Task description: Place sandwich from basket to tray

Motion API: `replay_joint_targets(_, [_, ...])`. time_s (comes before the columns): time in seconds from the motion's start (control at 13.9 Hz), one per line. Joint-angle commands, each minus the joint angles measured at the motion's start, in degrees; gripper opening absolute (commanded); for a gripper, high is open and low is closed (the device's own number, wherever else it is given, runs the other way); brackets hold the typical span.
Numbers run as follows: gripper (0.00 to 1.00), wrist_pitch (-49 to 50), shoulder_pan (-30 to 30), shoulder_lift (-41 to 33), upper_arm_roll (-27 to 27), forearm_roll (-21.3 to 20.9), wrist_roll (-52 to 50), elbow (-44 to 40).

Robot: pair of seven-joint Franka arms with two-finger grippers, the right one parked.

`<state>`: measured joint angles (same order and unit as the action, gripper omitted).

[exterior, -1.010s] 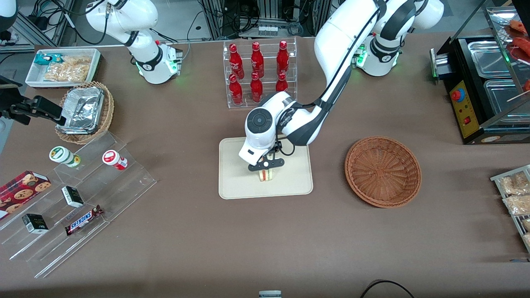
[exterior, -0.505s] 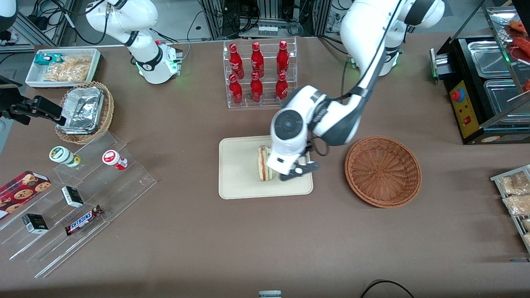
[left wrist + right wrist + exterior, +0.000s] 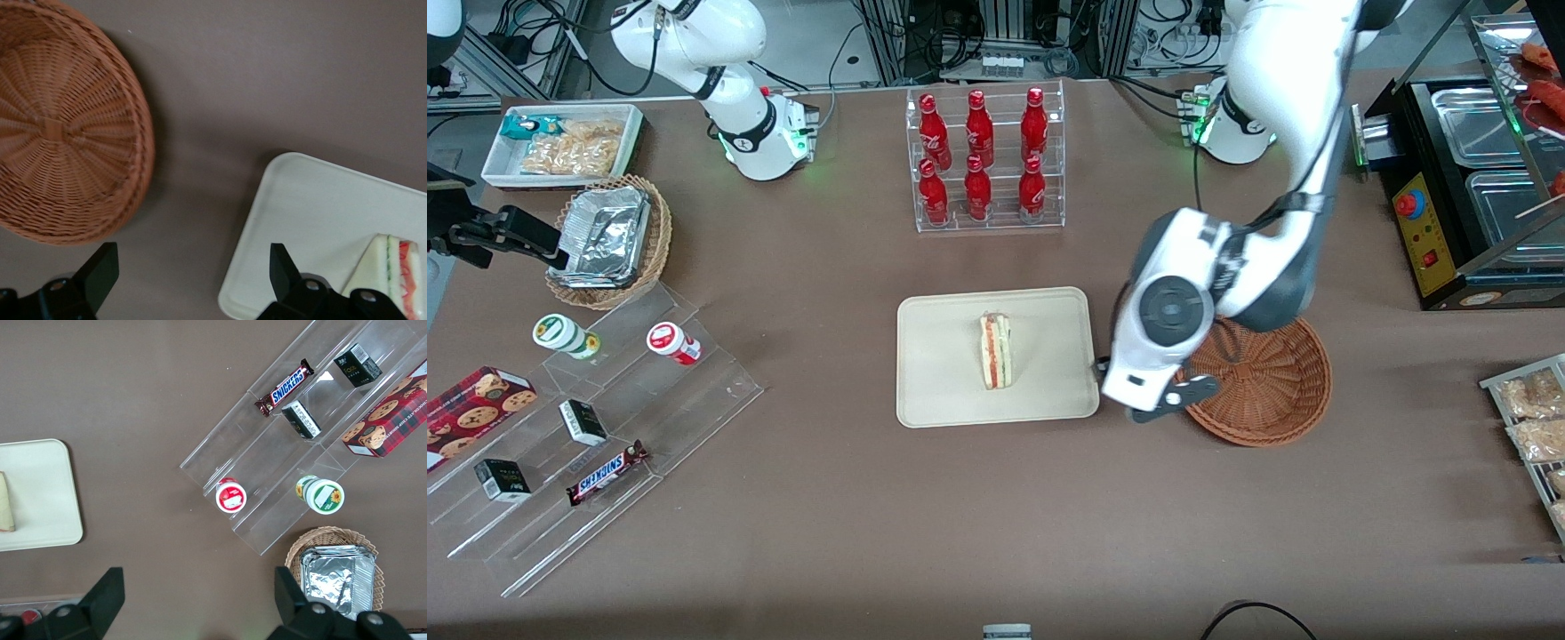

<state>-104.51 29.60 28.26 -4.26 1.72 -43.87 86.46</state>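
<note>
one sandwich (image 3: 996, 350) on the tray (image 3: 943, 391), standing on edge near the tray's middle, red and green filling stripes showing along its upper edge. no contact with the gripper.

gripper (image 3: 1172, 400) held above the table between the tray and the basket (image 3: 1263, 409), over the basket's rim on the side nearest the tray; well apart from the sandwich. fingers spread wide, nothing between them; in the left wrist view both fingertips (image 3: 100, 270) dark and bare, brown tabletop seen through the gap.

basket reddish-brown wicker, round, nothing seen inside it in the left wrist view (image 3: 60, 140); in the front view partly covered by the arm's wrist.

tray cream-beige, rounded corners, flat on the brown table; corner of it (image 3: 307, 220) and the sandwich wedge (image 3: 390, 277) seen in the left wrist view, tray and basket apart with bare tabletop between.

farther from the front camera than the tray: clear rack of red bottles (image 3: 983, 160). toward the parked arm's end of the table: tan wicker basket with foil containers (image 3: 609, 240), white bin of snack packets (image 3: 560, 147), clear stepped display (image 3: 596, 436) with a snickers bar (image 3: 607, 473), two small cups and small dark boxes, a cookie box (image 3: 471, 413) at its edge.
</note>
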Motion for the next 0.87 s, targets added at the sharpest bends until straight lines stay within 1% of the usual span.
replay_joint_targets(0.0, [1.00,0.9,-2.9,-7.0,0.4,-0.5,4.4,6.5])
replay_joint_targets(0.14, [1.00,2.8,-5.2,-9.7,0.5,-0.7,7.8,7.9])
replay_joint_targets(0.22, [1.00,3.8,-8.6,-11.7,1.9,-0.7,10.4,8.8])
replay_joint_targets(0.36, [1.00,8.4,-17.1,-16.0,8.6,-0.7,16.3,9.1])
replay_joint_targets(0.43, [1.00,10.5,-20.2,-18.0,11.0,-0.7,19.3,9.1])
replay_joint_targets(0.65, [1.00,16.7,-25.9,-22.8,12.5,-0.8,30.1,9.0])
replay_joint_targets(0.79, [1.00,18.0,-28.4,-25.8,12.5,-0.8,37.2,8.9])
